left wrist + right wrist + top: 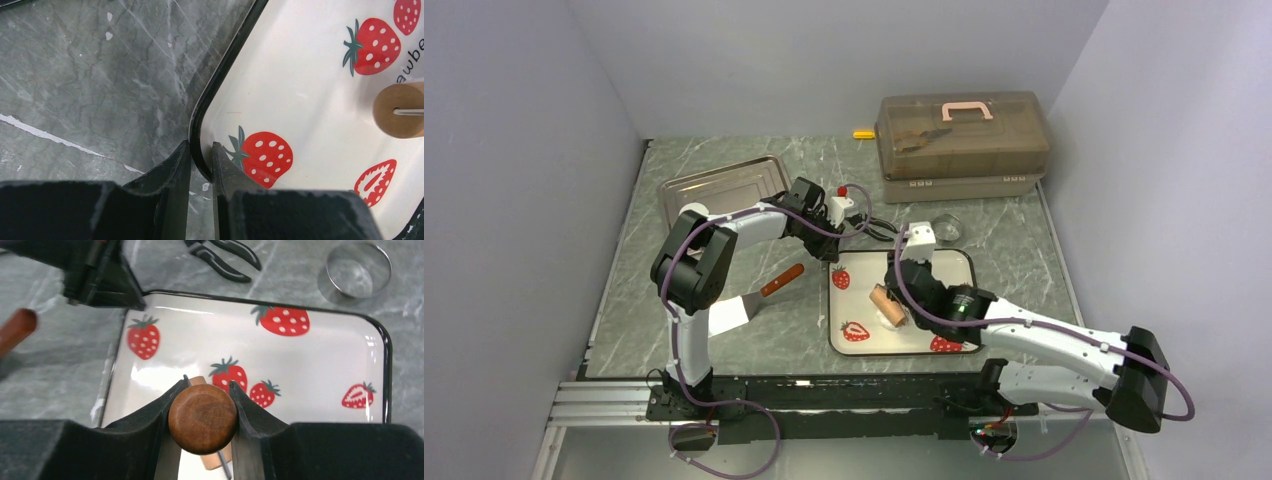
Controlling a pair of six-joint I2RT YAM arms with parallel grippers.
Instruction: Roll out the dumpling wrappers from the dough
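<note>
My left end effector (200, 152) is drawn narrow. Its two fingers (172, 165) pinch the black rim of the strawberry tray (856, 303) at the tray's 10 o'clock corner, one finger outside over the bench (794, 340) and one inside on the white enamel.

My right end effector (208, 387) is parted only as far as the wooden roller (202, 417) forces it. I hold the roller by its rounded end, and its body runs down onto the left half of the tray.

The dough (891, 318) is a small white lump on the tray, directly beneath the roller and just toward 7 o'clock of the tray's middle. I cannot tell how flat it is.

On the bench beyond the tray, the clear ring (358, 271) stands at 1 o'clock. A brown toolbox (961, 140) sits at 12 o'clock and a metal tray (724, 185) at 10 o'clock. A wooden-handled scraper (781, 281) lies at 9 o'clock.
</note>
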